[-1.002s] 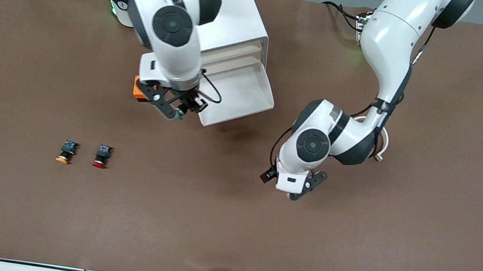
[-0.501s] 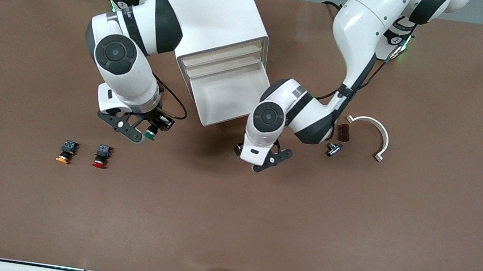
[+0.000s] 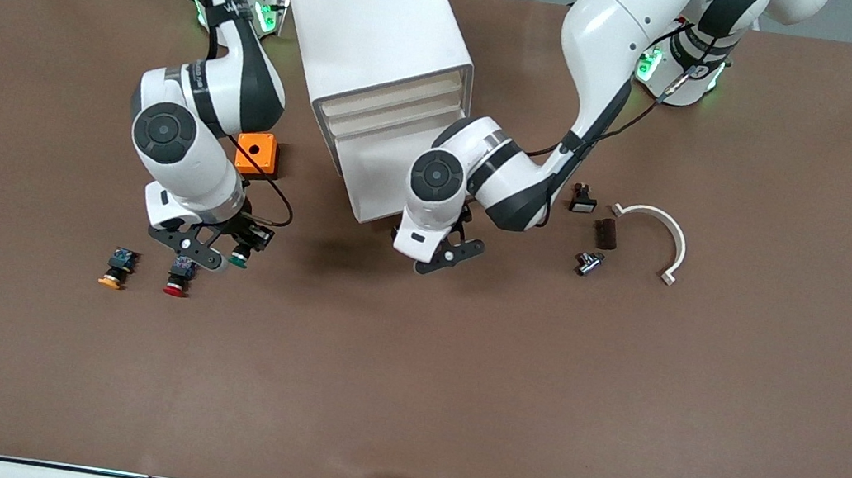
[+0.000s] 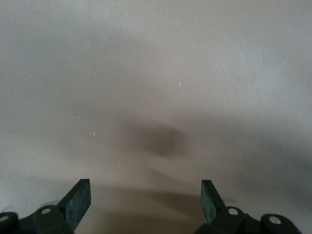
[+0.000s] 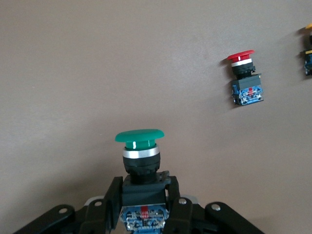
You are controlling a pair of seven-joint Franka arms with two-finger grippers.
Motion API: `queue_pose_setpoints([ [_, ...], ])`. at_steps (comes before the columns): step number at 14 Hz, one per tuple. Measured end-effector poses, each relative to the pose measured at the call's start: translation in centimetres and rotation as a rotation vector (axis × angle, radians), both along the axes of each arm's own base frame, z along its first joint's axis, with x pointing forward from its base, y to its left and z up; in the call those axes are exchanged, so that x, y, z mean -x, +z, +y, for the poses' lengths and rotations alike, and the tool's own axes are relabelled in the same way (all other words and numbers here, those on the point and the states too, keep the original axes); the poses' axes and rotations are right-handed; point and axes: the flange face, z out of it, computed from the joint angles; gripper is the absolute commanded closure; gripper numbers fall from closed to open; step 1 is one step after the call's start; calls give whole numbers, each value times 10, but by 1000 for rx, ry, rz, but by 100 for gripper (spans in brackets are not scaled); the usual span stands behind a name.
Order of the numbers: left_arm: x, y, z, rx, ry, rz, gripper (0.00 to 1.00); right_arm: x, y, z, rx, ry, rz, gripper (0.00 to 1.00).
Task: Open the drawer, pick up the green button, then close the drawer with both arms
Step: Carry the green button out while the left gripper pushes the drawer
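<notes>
Your right end effector [image 3: 228,251] is clamped tight on the button [image 5: 140,155], fingers pinching its black body so the green cap points away from the wrist and the bluish rear end sits between the finger roots. In the front view it hangs over bare desk [image 3: 403,402], with the red-capped button [image 3: 177,276] just beside it toward the right arm's end of the desk, and the orange-capped button [image 3: 117,268] just past that one. Both lie on their sides, caps pointing toward the front camera. From the right wrist view you see the red-capped one off to one side of the green cap, well clear of it.

Your left end effector [image 3: 448,249] stands spread wide and holds nothing. Its fingertips [image 4: 78,202] frame a pale blank surface in the left wrist view. In the front view it sits just at the corner of the drawer [image 3: 373,173], which is pulled out from the bottom of the white cabinet [image 3: 377,24]; you cannot tell whether it touches the drawer front.

An orange box [image 3: 257,154] rests on the desk between the right arm and the cabinet. Toward the left arm's end from the left end effector lie a small black switch [image 3: 582,199], a dark brown block [image 3: 605,233], a small metal part [image 3: 588,262] and a curved cream bracket [image 3: 656,230].
</notes>
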Motion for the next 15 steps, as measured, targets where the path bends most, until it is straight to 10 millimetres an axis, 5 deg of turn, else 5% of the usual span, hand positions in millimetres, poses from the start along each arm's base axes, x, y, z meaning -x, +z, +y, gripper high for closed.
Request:
queue_pose_setpoints([
  [7, 42, -1, -36, 11, -70, 16, 1, -3, -44, -24, -9, 51, -50, 100],
  [15, 72, -1, -58, 98, -33, 130, 1, -4, -90, -21, 11, 92, -72, 100],
])
